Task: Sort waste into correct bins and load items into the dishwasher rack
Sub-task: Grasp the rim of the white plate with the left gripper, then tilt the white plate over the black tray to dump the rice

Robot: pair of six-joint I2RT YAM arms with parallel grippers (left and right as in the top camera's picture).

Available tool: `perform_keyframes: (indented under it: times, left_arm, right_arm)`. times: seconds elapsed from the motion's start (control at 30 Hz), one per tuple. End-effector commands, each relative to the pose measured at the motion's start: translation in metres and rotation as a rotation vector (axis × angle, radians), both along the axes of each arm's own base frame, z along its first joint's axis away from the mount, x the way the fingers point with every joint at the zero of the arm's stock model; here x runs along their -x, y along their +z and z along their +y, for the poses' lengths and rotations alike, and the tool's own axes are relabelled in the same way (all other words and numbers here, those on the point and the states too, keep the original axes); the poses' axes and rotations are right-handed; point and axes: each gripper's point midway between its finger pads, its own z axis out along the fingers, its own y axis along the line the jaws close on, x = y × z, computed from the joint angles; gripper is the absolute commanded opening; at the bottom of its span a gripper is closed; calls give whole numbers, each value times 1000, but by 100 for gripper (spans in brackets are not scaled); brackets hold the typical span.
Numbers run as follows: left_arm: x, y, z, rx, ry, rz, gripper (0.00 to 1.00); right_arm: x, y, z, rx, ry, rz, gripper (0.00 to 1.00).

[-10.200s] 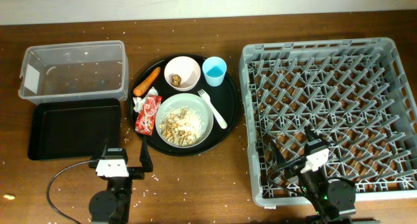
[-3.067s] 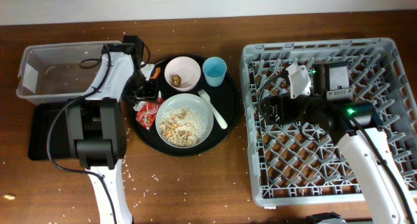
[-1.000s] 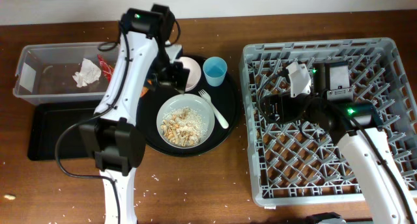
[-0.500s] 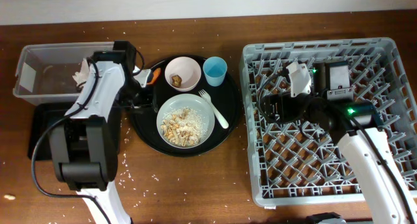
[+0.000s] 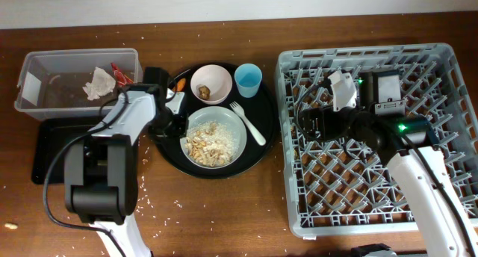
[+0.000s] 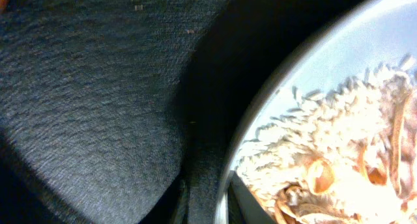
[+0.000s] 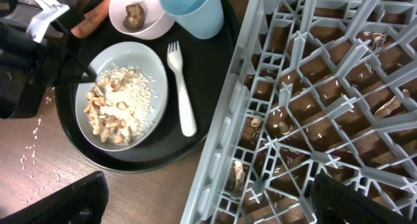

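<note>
White fork [image 5: 247, 124] lies diagonally, tines pointing far-left; right claw [image 7: 208, 188] is spread apart, left claw [image 5: 175, 124] is almost closed.

overhead: I get even, fairly bright light, short soft shadows, sharp focus | left wrist: far too close, soft throughout; round black tray [image 6: 98, 87] dim and grainy, rice [image 6: 313, 139] in the grey-green bowl [image 6: 365, 42] blown out at lower right | right wrist: crisp, evenly lit; fingers [image 7: 58, 201] are dark, unfocused shapes in the bottom corners
</note>
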Motion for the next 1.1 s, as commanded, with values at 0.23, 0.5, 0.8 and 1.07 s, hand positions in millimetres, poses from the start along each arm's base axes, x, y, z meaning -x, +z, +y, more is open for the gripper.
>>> perform_keyframes:
  times: [0.23, 0.5, 0.8, 1.07]
  left_arm:
    - [25, -19, -18, 21, -38, 87, 1]
    - [12, 32, -38, 131, -40, 109, 1]
    - [-6, 93, -29, 137, -11, 90, 1]
    - [-2, 149, 64, 19, 155, 8, 1]
  right_arm:
    - [-3, 9, -3, -2, -15, -24, 99]
    - [-3, 9, -3, -2, -15, -24, 98]
    - [-6, -1, -3, 1, -15, 8, 98]
    - [-6, -1, -2, 1, -15, 8, 98]
